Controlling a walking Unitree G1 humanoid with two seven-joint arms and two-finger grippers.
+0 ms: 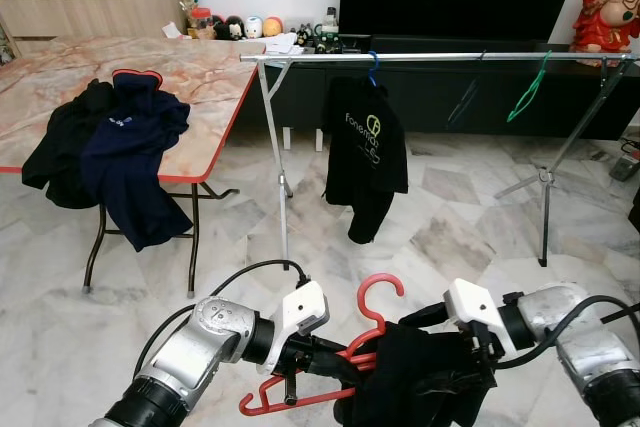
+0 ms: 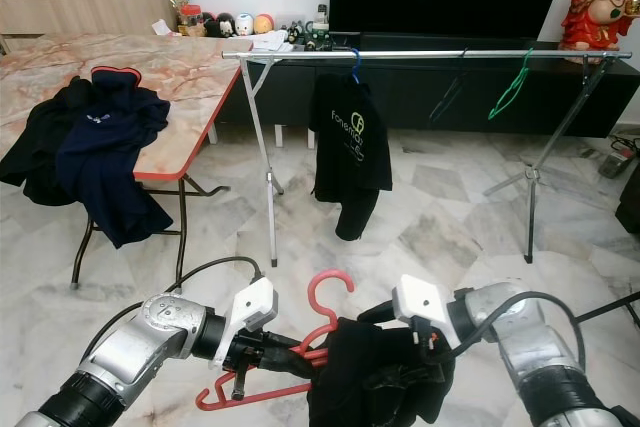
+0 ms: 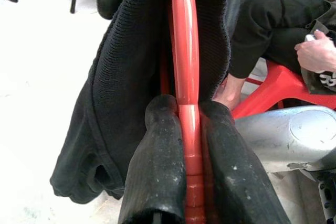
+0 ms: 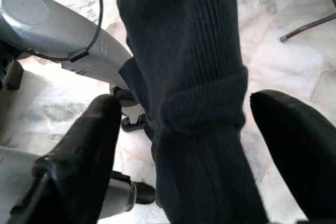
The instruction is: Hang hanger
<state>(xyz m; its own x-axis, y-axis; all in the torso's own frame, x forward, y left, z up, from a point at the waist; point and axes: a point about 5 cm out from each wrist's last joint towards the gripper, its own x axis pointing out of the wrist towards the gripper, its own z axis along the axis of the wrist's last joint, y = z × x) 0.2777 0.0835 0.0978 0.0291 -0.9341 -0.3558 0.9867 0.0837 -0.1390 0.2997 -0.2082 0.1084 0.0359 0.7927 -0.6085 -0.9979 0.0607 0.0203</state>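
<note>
Red hanger clamped by left gripper fingers; right gripper fingers apart around black garment.

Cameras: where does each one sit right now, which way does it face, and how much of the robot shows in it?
Left eye view: on the head, looking forward and down at the clothes rack; both silver arms show, the left holding the red hanger with its black garment.
Right eye view: the head's other eye, same scene.
Left wrist view: along the left gripper, shut on the hanger.
Right wrist view: along the right gripper, fingers spread either side of the garment.
All four views share the garment.
</note>
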